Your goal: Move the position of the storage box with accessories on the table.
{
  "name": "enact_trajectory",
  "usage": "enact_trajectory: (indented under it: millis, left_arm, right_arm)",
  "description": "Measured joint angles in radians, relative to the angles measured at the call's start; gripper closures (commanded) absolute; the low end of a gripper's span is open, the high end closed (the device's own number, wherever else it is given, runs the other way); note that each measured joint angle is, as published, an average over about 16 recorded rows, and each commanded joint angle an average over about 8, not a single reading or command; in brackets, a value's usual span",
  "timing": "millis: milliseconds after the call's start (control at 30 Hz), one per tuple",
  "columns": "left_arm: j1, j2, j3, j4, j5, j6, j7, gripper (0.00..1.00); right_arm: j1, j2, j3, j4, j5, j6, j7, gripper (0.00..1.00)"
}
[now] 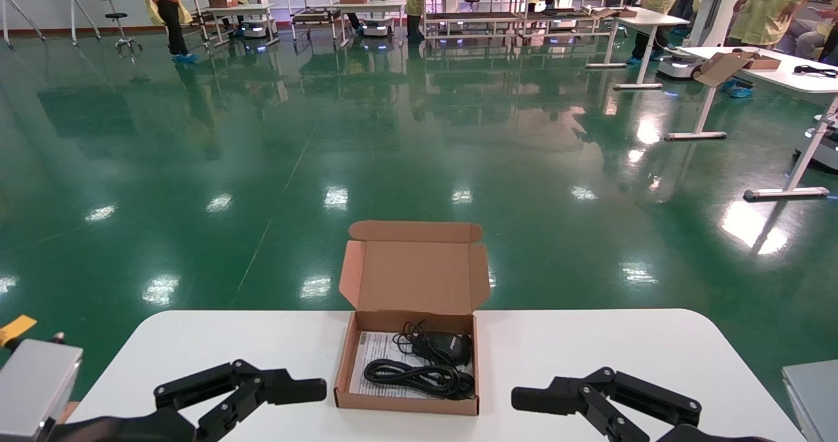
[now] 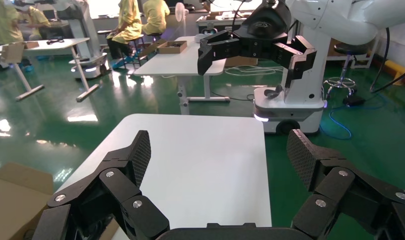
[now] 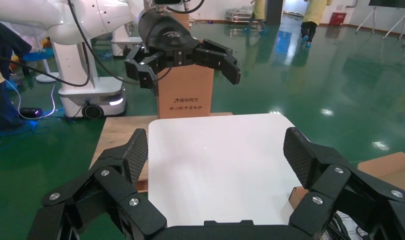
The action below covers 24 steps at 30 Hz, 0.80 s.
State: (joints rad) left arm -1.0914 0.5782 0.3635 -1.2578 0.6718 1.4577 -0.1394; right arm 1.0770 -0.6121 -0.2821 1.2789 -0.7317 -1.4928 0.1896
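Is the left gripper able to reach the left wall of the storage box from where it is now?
Probably yes. The left gripper is open, high over the table, beside the storage box. Only bare tabletop lies between its fingertips and the box's left wall.

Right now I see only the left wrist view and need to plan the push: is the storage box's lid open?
Observer: Yes, the storage box has its flap lid standing open at the far side.
Operator: Contents?
Observer: A black power adapter with its coiled cable on a white paper sheet.
Operator: My grippers?
Observer: The left gripper and right gripper flank the box, both open, neither touching it.
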Motion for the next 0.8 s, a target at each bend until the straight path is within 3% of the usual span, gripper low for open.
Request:
enact_trajectory:
  millis: [500, 800]
  left_arm:
    - [0.0, 0.0, 0.0, 0.0, 0.0, 0.0, 0.0, 0.0]
    - [0.0, 0.0, 0.0, 0.0, 0.0, 0.0, 0.0, 0.0]
  right_arm:
    - [0.013, 0.003, 0.001, -0.01, -0.005, -0.005, -0.003, 0.0]
    - [0.178, -0.028, -0.022, -0.2, -0.08, -0.031, -0.031, 0.0]
